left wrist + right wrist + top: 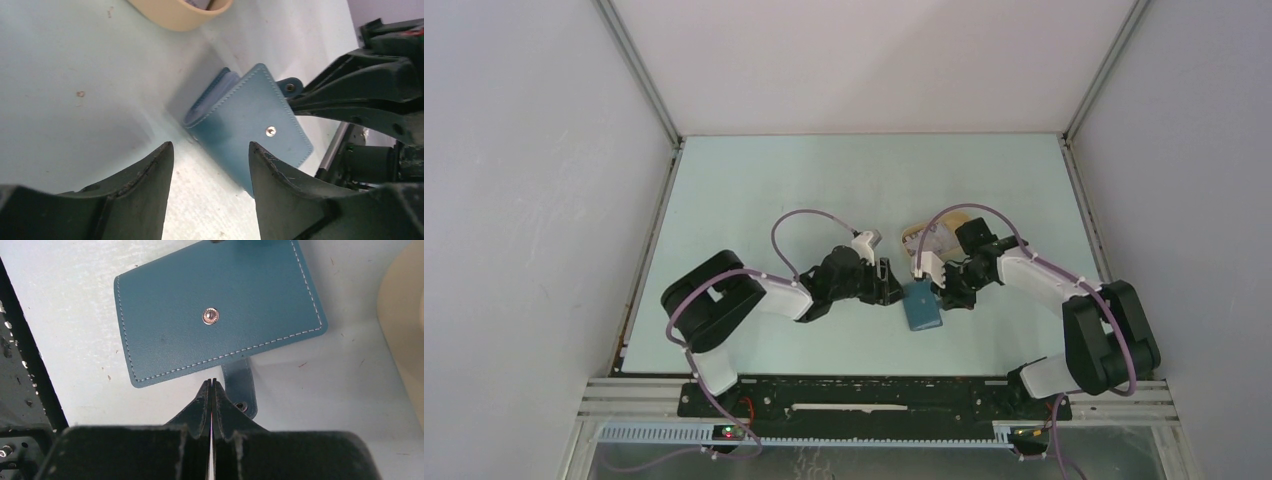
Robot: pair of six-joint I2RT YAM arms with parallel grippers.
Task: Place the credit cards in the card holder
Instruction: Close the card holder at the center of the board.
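Our left end effector (210, 146) fills the foreground, its fingers spread apart and gripping nothing, while our right end effector (212, 385) is pressed fully together, its tips at the edge of the card holder (215, 315) beside the loose strap (241, 387). Beneath them we see the pale green desk (824, 180), then the beige tray (927, 236) just beyond, and the teal card holder lies between both end effectors, slightly agape, its snap stud (210, 316) unfastened.

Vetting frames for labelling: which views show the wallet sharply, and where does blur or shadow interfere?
Top external: even light, card holder small. Left wrist: card holder clear, soft shadow beside it, left gripper dark. Right wrist: snap crisp, right gripper dark.
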